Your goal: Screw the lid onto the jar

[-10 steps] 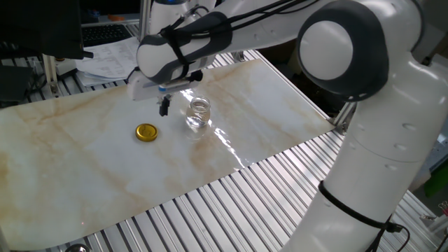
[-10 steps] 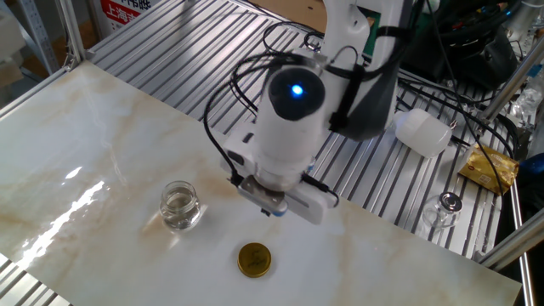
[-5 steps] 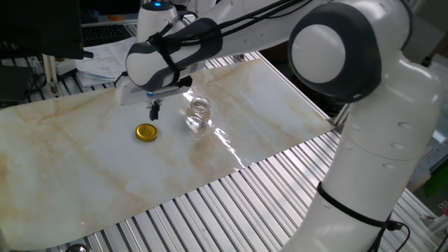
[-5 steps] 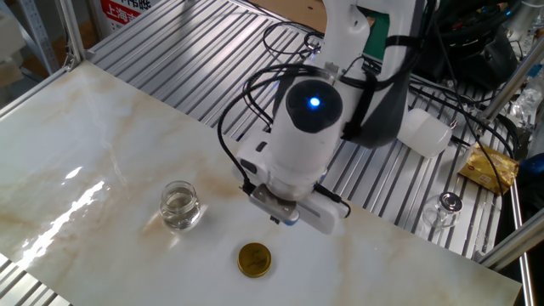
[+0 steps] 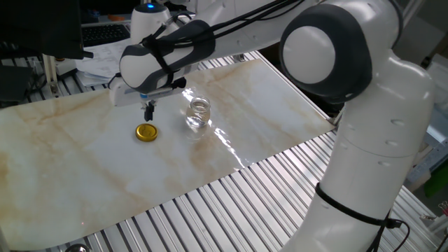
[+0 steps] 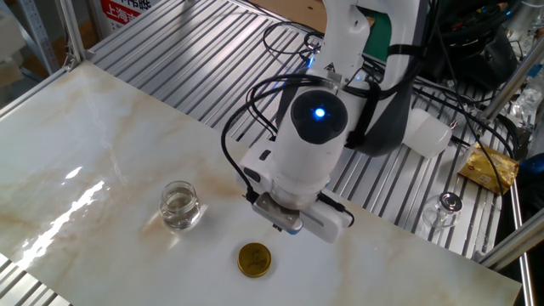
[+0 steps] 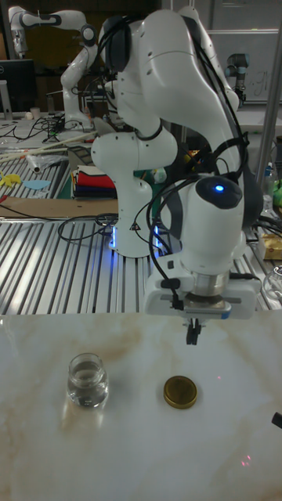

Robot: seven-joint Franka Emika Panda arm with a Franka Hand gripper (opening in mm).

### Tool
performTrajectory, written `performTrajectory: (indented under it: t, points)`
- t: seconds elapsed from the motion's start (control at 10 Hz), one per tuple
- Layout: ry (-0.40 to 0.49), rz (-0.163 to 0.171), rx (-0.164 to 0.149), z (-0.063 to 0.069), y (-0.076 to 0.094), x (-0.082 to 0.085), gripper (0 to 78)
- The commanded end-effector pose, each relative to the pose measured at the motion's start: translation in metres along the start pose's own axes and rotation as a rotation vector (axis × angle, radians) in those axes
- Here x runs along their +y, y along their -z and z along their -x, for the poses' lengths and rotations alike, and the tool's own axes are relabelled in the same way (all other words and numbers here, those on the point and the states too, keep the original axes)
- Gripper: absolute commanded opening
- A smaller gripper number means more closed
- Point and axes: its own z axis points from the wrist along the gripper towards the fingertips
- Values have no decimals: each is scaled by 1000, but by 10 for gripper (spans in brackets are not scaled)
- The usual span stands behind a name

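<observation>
The short black fingers [image 7: 192, 332] of the white robot arm's gripper [image 5: 148, 112] point straight down and look pressed together with nothing between them, hanging above the table without touching it. In the tall fixed view their tips sit just above and slightly to the right of the small round flat gold-yellow metal lid [image 7: 180, 391], which lies flat on the pale marble-patterned table [image 7: 141, 454]; a clear gap separates fingers and lid. In one fixed view the same lid [image 5: 146, 132] lies just below the fingertips, and in the other fixed view the lid [image 6: 254, 259] rests well in from the table's edges, below the gripper [image 6: 277, 224]. The small clear glass cylindrical jar [image 7: 87, 380] stands upright and uncapped on the table, beside the lid but apart from it; it shows at [image 5: 198, 114] and [image 6: 180, 205] in the two side views. Beyond the marble sheet runs a ribbed metal surface [image 6: 187, 68] with black cables [image 6: 255, 102] looping around the arm's wrist.
</observation>
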Motion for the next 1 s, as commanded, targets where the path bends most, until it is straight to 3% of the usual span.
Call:
performTrajectory:
  t: [0.1, 1.0]
  points:
    - [-5, -1, -7, 5, -1, 8, 0]
    - [-1, -1, -17, 6, -12, 17, 0]
